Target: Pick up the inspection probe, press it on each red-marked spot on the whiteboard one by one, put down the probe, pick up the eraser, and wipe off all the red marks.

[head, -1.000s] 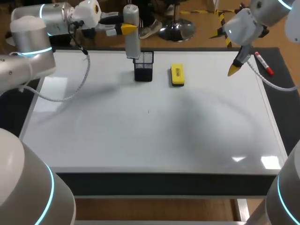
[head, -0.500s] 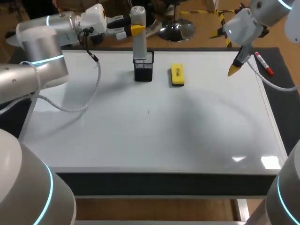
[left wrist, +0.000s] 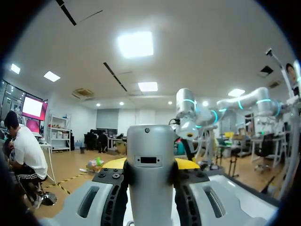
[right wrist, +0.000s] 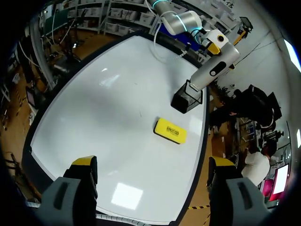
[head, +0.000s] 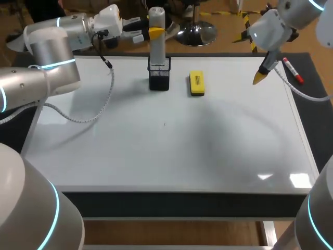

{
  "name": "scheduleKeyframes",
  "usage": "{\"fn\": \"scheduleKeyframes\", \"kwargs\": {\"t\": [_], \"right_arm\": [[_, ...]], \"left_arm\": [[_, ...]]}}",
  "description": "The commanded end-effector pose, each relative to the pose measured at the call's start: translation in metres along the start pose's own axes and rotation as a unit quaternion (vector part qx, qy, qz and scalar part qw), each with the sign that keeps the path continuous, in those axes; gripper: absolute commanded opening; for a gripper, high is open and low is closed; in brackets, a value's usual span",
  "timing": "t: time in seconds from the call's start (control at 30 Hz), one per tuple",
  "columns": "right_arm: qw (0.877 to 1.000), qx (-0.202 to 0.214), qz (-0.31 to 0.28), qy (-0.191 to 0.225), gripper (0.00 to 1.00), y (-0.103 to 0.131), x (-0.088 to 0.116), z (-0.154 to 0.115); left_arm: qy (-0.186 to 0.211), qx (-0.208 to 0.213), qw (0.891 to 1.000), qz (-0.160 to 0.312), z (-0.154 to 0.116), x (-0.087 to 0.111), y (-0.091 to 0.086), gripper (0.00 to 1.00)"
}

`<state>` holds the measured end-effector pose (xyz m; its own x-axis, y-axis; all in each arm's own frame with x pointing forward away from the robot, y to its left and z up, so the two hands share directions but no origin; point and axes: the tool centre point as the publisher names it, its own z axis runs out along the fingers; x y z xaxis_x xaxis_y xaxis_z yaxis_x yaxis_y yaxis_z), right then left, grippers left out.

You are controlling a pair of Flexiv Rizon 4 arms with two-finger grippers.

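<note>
— What's showing?
— A wide white whiteboard (head: 171,140). My left gripper (head: 154,32) pinches the tall grey cylindrical probe (head: 157,49), its lower end in a black mesh cup (head: 159,78). My right gripper (head: 259,78) hangs spread. A yellow block eraser (head: 196,83) lies beside the cup.
— Risk?
— The probe catching the rim, toppling the cup.

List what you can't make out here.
- Lower end of the probe: the mesh holder hides it in the head view, and the left wrist view's edge cuts it off.
- Red marks: only one speck shows on the whiteboard, too small to tell its colour.
</note>
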<state>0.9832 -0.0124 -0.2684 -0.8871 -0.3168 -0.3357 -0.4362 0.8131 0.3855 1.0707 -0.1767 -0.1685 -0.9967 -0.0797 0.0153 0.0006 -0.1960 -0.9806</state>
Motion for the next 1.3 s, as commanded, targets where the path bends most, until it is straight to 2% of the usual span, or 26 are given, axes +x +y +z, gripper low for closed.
{"fn": "scheduleKeyframes", "kwargs": {"t": [0.03, 0.53, 1.3], "right_arm": [[1.0, 0.001, -0.001, 0.002, 1.0, 0.0, 0.0, 0.0], [1.0, 0.001, -0.001, 0.002, 1.0, 0.0, 0.0, 0.0], [1.0, 0.001, -0.001, 0.002, 1.0, 0.0, 0.0, 0.0]], "left_arm": [[0.031, 0.0, 1.0, -0.001, 0.001, -0.009, 0.007, 0.0], [0.029, 0.003, 1.0, -0.01, -0.003, -0.021, 0.03, 0.0], [0.009, 0.003, 1.0, -0.019, -0.008, -0.029, 0.067, 0.0]]}}
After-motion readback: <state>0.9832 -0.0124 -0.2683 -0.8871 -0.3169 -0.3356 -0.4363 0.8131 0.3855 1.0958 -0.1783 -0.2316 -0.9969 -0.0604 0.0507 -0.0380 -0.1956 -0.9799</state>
